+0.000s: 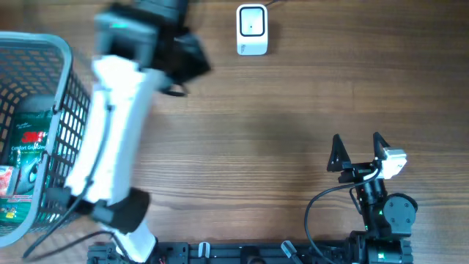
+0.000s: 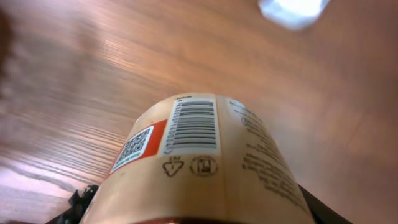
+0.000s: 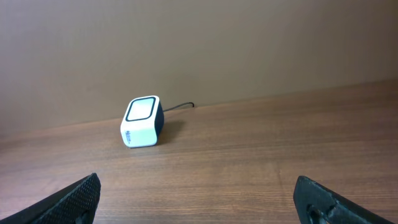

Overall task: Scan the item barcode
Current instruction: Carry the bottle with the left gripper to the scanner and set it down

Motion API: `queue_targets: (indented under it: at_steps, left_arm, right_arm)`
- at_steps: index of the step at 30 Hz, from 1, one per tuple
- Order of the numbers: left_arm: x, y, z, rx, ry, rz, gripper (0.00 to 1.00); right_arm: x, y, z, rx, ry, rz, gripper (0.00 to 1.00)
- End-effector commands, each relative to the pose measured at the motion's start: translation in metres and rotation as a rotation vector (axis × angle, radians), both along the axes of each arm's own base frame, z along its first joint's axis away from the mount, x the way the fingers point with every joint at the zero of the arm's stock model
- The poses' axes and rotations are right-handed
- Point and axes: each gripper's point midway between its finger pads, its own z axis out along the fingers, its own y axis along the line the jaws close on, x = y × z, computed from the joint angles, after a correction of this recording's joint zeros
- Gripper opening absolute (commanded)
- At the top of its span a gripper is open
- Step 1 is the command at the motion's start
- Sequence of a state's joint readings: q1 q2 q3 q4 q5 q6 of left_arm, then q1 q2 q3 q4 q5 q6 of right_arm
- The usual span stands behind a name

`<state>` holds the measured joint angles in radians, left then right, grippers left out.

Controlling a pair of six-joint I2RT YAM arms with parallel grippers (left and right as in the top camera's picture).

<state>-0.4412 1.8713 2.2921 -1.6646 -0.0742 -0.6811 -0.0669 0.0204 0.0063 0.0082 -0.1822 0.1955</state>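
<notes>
A wide wooden table (image 1: 293, 110) is seen from above. A plastic basket (image 1: 69, 95) is set at its left edge, and some packs (image 1: 29, 147) are left inside it.

The left arm (image 1: 110, 132) is stretched from the near edge up toward the far side. The right arm (image 1: 385, 213) is parked low at the near right corner, well apart from everything else.

The left gripper (image 1: 183, 62) is blurred from above. In its own wrist view a round can (image 2: 205, 168) is seen between its dark fingers, up off the table, so the can is judged to be grasped. The right gripper (image 1: 359, 147) is spread wide, and nothing is held in it.

The small white scanner (image 1: 251, 29) is placed at the far side of the table, near the middle. It is found to the right of the left gripper, and its window is turned upward. The left gripper is much nearer to it than the right one.

The barcode (image 2: 196, 124) is printed on the curved side of the can. It is turned up toward the wrist camera, not toward the scanner. Which way the can's long side runs cannot be told for sure.

So the can probably needs to be carried right and rolled over, until the barcode is faced down at the window.
</notes>
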Motion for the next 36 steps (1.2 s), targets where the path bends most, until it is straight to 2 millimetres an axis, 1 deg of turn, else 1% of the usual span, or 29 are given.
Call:
queue_targets:
  at_steps: [1, 2, 4, 5, 6, 7, 9, 10, 12, 13, 15, 17, 18, 19, 21, 23, 25, 26, 27, 28, 29, 31, 32, 33, 35, 36]
  left_arm:
    - [-0.01, -0.071, -0.047, 0.134, 0.075, -0.304, 0.5]
    - [-0.018, -0.096, -0.075, 0.187, 0.134, -0.432, 0.5]
    - [-0.028, -0.117, -0.104, 0.213, 0.203, -0.564, 0.49]
    - [-0.032, -0.125, -0.112, 0.206, 0.229, -0.614, 0.49]
    - [-0.049, -0.147, -0.136, 0.155, 0.301, -0.784, 0.48]
    - [-0.062, -0.164, -0.155, 0.101, 0.341, -0.942, 0.49]
    - [-0.073, -0.179, -0.182, 0.053, 0.343, -1.132, 0.5]
    - [-0.077, -0.183, -0.197, 0.035, 0.339, -1.212, 0.54]
    - [-0.085, -0.18, -0.226, 0.026, 0.352, -1.298, 0.57]
    - [-0.087, -0.176, -0.242, 0.033, 0.364, -1.301, 0.56]
    - [-0.088, -0.169, -0.266, 0.046, 0.368, -1.295, 0.56]
    - [-0.089, -0.16, -0.28, 0.081, 0.378, -1.287, 0.57]
    - [-0.085, -0.151, -0.282, 0.14, 0.385, -1.274, 0.64]
    - [-0.073, -0.137, -0.282, 0.253, 0.376, -1.214, 1.0]
    - [-0.056, -0.117, -0.278, 0.403, 0.36, -1.11, 1.0]
    - [-0.059, -0.117, -0.268, 0.404, 0.374, -1.087, 1.0]
    - [-0.062, -0.119, -0.246, 0.422, 0.382, -1.1, 1.0]
    - [-0.058, -0.115, -0.235, 0.463, 0.376, -1.098, 1.0]
    - [-0.049, -0.106, -0.22, 0.544, 0.354, -1.068, 1.0]
    - [-0.042, -0.1, -0.211, 0.596, 0.335, -1.04, 1.0]
    - [-0.031, -0.09, -0.197, 0.685, 0.295, -0.991, 1.0]
    - [-0.019, -0.08, -0.183, 0.77, 0.246, -0.944, 1.0]
    - [-0.012, -0.071, -0.173, 0.834, 0.211, -0.903, 1.0]
    - [-0.002, -0.06, -0.155, 0.911, 0.156, -0.834, 1.0]
    - [0.005, -0.049, -0.133, 0.987, 0.101, -0.782, 1.0]
    - [0.007, -0.045, -0.125, 1.012, 0.08, -0.76, 1.0]
  right_arm:
    - [0.0, 0.0, 0.002, -0.012, -0.012, -0.003, 1.0]
    - [0.0, 0.0, 0.002, -0.012, -0.012, -0.003, 1.0]
    - [0.0, 0.0, 0.002, -0.012, -0.012, -0.003, 1.0]
    - [0.0, 0.0, 0.002, -0.012, -0.012, -0.003, 1.0]
    - [0.0, 0.0, 0.002, -0.012, -0.012, -0.003, 1.0]
    - [0.0, 0.0, 0.002, -0.012, -0.012, -0.003, 1.0]
    - [0.0, 0.0, 0.002, -0.012, -0.012, -0.003, 1.0]
    - [0.0, 0.0, 0.002, -0.012, -0.012, -0.003, 1.0]
    - [0.0, 0.0, 0.002, -0.012, -0.012, -0.003, 1.0]
    - [0.0, 0.0, 0.002, -0.012, -0.012, -0.003, 1.0]
    - [0.0, 0.0, 0.002, -0.012, -0.012, -0.003, 1.0]
    - [0.0, 0.0, 0.002, -0.012, -0.012, -0.003, 1.0]
    - [0.0, 0.0, 0.002, -0.012, -0.012, -0.003, 1.0]
    - [0.0, 0.0, 0.002, -0.012, -0.012, -0.003, 1.0]
    - [0.0, 0.0, 0.002, -0.012, -0.012, -0.003, 1.0]
    - [0.0, 0.0, 0.002, -0.012, -0.012, -0.003, 1.0]
    - [0.0, 0.0, 0.002, -0.012, -0.012, -0.003, 1.0]
    - [0.0, 0.0, 0.002, -0.012, -0.012, -0.003, 1.0]
    - [0.0, 0.0, 0.002, -0.012, -0.012, -0.003, 1.0]
    - [0.0, 0.0, 0.002, -0.012, -0.012, -0.003, 1.0]
    - [0.0, 0.0, 0.002, -0.012, -0.012, -0.003, 1.0]
    - [0.0, 0.0, 0.002, -0.012, -0.012, -0.003, 1.0]
    - [0.0, 0.0, 0.002, -0.012, -0.012, -0.003, 1.0]
    - [0.0, 0.0, 0.002, -0.012, -0.012, -0.003, 1.0]
    - [0.0, 0.0, 0.002, -0.012, -0.012, -0.003, 1.0]
    - [0.0, 0.0, 0.002, -0.012, -0.012, -0.003, 1.0]
